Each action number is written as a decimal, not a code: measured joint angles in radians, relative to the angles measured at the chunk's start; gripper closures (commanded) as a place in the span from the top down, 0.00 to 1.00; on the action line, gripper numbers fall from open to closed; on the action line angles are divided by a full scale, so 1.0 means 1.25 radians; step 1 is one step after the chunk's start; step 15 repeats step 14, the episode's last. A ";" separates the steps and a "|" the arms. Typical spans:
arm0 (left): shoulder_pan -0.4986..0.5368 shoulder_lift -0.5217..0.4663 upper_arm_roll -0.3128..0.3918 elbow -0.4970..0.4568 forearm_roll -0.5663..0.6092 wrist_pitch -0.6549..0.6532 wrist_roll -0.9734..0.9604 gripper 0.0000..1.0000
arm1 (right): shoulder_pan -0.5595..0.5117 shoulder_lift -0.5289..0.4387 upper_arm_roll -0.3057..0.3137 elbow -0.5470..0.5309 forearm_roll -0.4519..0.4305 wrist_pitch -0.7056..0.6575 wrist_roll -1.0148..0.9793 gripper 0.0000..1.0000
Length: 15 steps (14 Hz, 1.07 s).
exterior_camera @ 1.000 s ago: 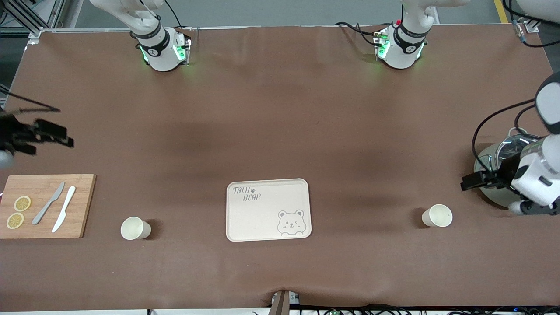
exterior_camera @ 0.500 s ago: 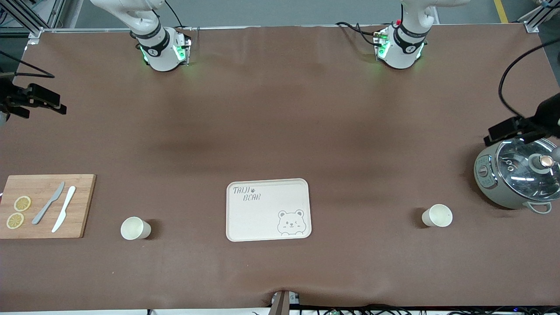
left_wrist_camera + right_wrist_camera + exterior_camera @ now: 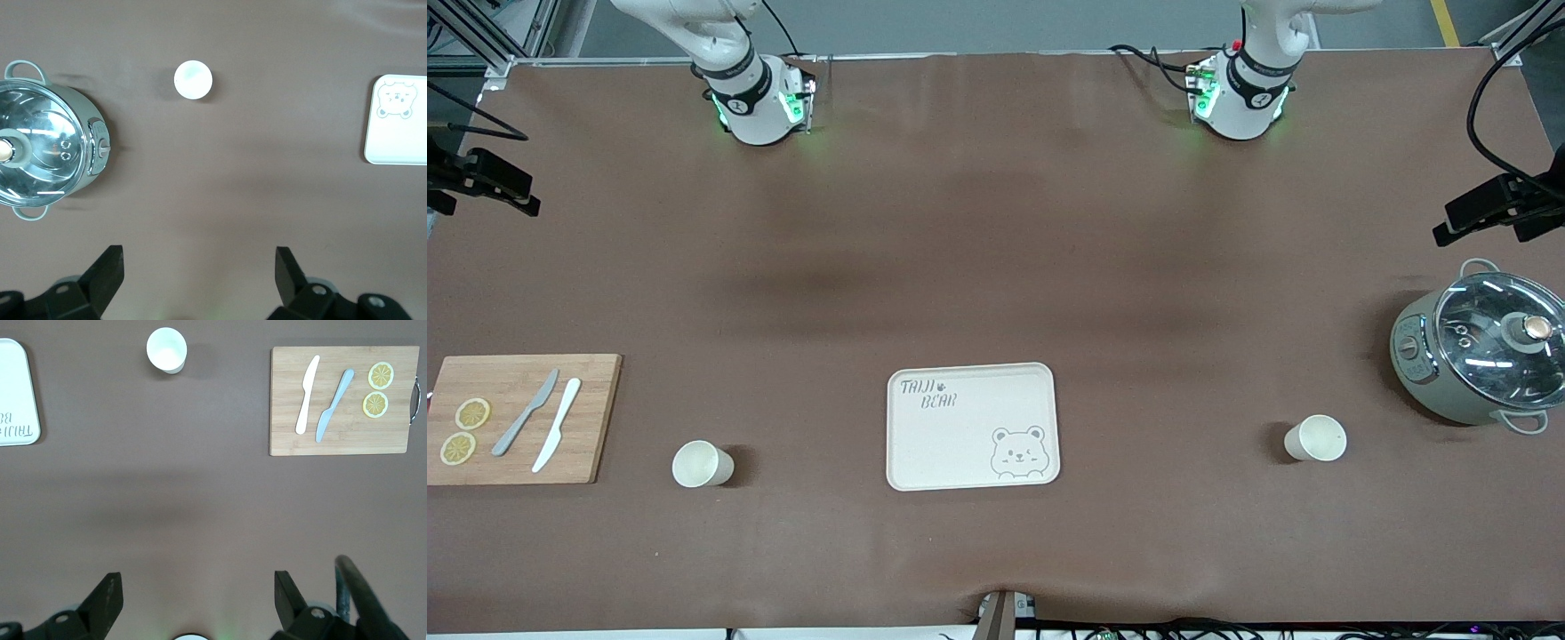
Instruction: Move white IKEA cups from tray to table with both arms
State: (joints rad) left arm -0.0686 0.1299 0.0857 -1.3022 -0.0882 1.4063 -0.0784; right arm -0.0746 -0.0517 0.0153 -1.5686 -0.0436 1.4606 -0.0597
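Two white cups stand upright on the brown table. One cup (image 3: 702,464) is beside the cutting board, and also shows in the right wrist view (image 3: 167,349). The other cup (image 3: 1316,438) is near the pot, and also shows in the left wrist view (image 3: 193,79). My left gripper (image 3: 1463,218) hangs open and empty (image 3: 199,267) high over bare table at the left arm's end, apart from its cup. My right gripper (image 3: 507,191) hangs open and empty (image 3: 198,590) high over bare table at the right arm's end.
A cream bear tray (image 3: 972,427) lies between the two cups. A grey-green pot with a glass lid (image 3: 1480,356) stands at the left arm's end. A wooden cutting board (image 3: 520,418) with two knives and lemon slices lies at the right arm's end.
Both grippers have risen and drawn back toward the table's ends. The left gripper has left the spot over the pot, which now shows whole. The cups have not moved.
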 measured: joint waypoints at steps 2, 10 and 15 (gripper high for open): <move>-0.001 0.002 -0.001 -0.003 0.000 0.000 -0.003 1.00 | 0.000 0.004 0.001 0.000 0.010 0.003 0.003 1.00; -0.017 0.002 -0.019 -0.003 0.060 0.000 -0.011 1.00 | 0.000 0.006 0.001 0.000 0.018 0.008 0.004 1.00; -0.017 0.002 -0.019 -0.003 0.061 0.000 -0.011 1.00 | 0.001 0.006 0.002 0.000 0.018 0.008 0.004 1.00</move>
